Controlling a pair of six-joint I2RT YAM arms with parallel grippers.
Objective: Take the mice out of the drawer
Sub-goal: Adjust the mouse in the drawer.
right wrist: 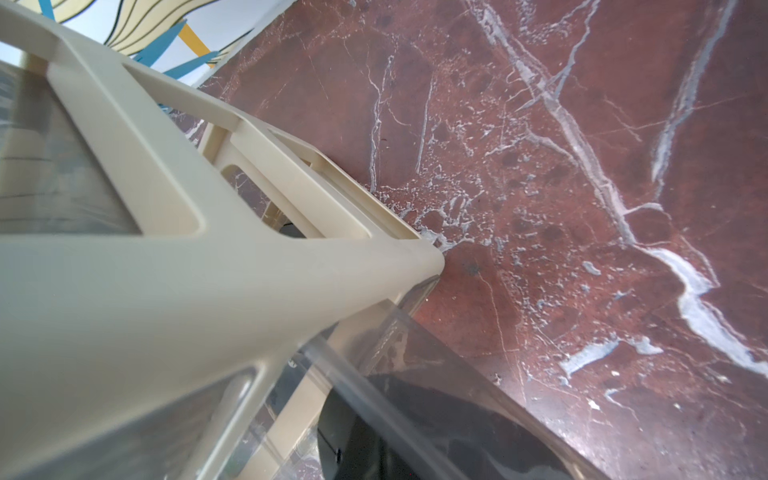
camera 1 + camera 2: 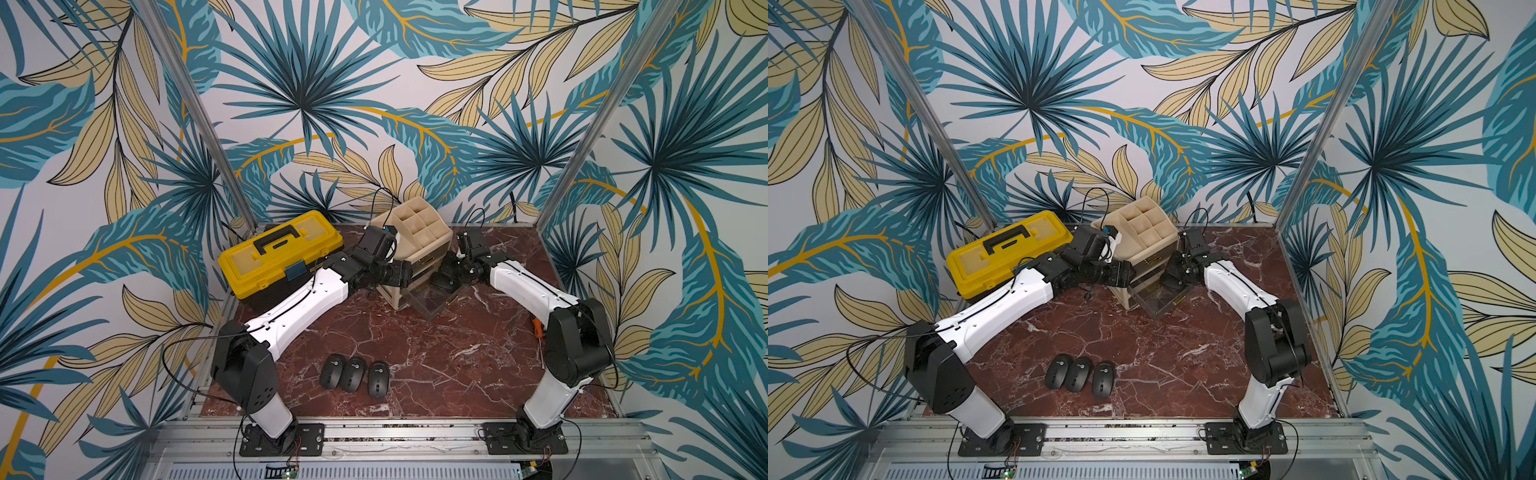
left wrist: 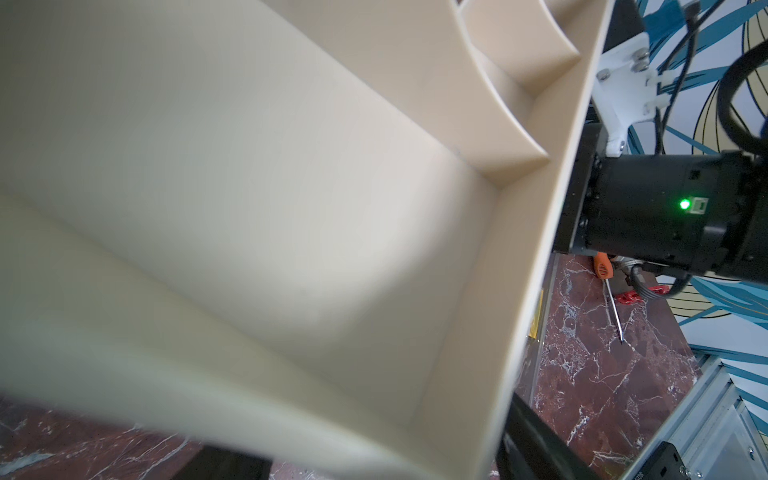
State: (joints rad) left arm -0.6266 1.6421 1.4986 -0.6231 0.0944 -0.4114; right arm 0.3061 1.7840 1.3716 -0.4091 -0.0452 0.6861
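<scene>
1. Where the marble surface (image 2: 457, 374) comes closest to the viewer, well in front of the organiser (image 2: 415, 228), three mice (image 2: 353, 374) lie side by side in a row.
2. Right of the organiser and nearer than it, an orange-handled screwdriver (image 2: 537, 328) lies beside the right arm.
3. At the organiser's foot a clear drawer (image 2: 432, 301) stands pulled out toward the front.
4. Over the back of that drawer, against the organiser's front, a fourth mouse (image 2: 444, 282) shows just under the right hand (image 2: 449, 272). This hand is pressed together, but it cannot be told whether it pinches the mouse.
5. At the organiser's front left corner sits the left hand (image 2: 401, 273). Its fingers (image 3: 536, 444) are spread wide on either side of the organiser's body, and it cannot be told whether they squeeze it.
6. Left of the organiser, a yellow toolbox (image 2: 282, 253) sits with its lid down.
</scene>
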